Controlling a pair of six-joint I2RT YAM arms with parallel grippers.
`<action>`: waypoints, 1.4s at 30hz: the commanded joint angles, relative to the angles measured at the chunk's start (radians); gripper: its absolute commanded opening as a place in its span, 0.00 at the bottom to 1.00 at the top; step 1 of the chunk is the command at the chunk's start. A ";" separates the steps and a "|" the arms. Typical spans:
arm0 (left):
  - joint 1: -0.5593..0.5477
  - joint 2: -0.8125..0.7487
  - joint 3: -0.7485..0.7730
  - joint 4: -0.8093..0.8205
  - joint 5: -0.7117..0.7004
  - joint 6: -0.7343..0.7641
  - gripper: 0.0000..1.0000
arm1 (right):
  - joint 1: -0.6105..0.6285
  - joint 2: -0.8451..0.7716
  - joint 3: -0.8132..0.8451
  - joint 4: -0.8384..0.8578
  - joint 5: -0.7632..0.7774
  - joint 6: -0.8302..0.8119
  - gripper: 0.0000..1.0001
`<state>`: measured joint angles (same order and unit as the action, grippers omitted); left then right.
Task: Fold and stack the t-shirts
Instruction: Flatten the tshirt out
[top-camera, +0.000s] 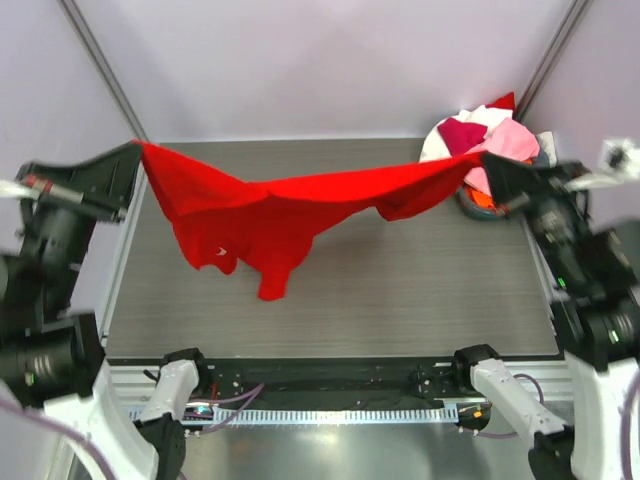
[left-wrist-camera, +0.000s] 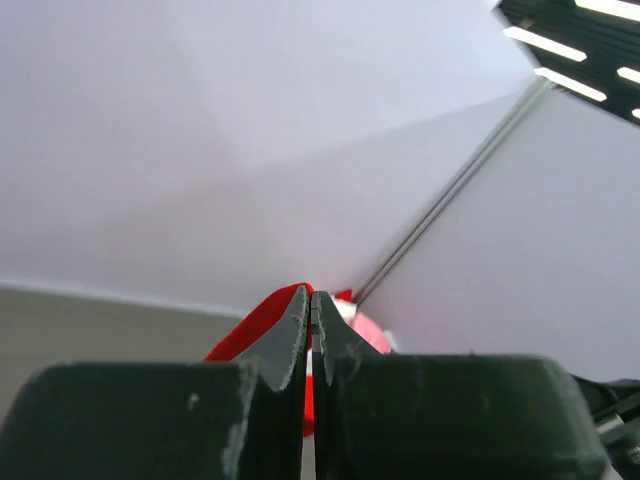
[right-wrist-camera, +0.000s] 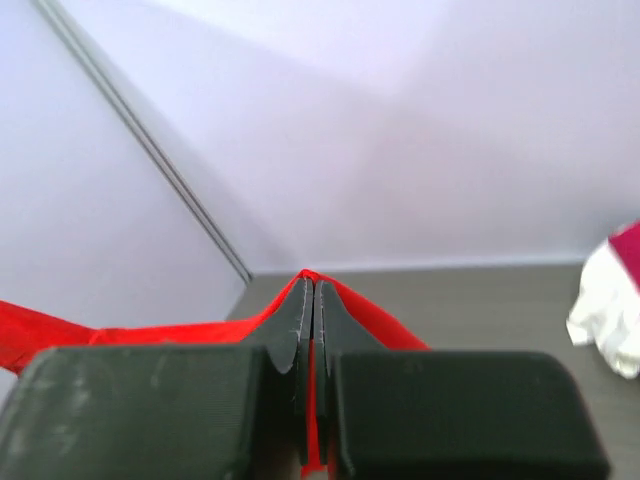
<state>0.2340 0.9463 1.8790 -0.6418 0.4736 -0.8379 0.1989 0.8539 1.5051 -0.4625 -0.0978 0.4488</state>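
Jaws pressed together on cloth at both ends: left gripper (left-wrist-camera: 311, 300) pinching one edge of red t-shirt (top-camera: 270, 215), right gripper (right-wrist-camera: 314, 285) pinching the opposite edge. Strung between the jaws above table (top-camera: 400, 300), sagging mid-span, bulk drooping nearer the left jaws. Not yet flattened or folded. Beyond the right jaws: heap of unfolded t-shirts (top-camera: 485, 135), pink, white, magenta. No stack visible; judged nearly all work left.
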 joint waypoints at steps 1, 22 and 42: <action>0.002 -0.095 0.040 0.125 -0.041 -0.029 0.00 | -0.001 -0.166 -0.054 0.071 0.029 -0.018 0.01; -0.021 0.156 -0.383 0.283 -0.066 -0.107 0.01 | -0.001 -0.047 -0.269 0.096 0.208 0.043 0.01; -0.013 0.693 0.336 0.524 -0.092 -0.401 0.00 | -0.035 0.608 0.445 0.188 0.141 0.134 0.01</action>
<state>0.2165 1.6226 2.1880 -0.2398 0.4046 -1.1400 0.1768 1.4700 1.8904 -0.3344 0.0525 0.5568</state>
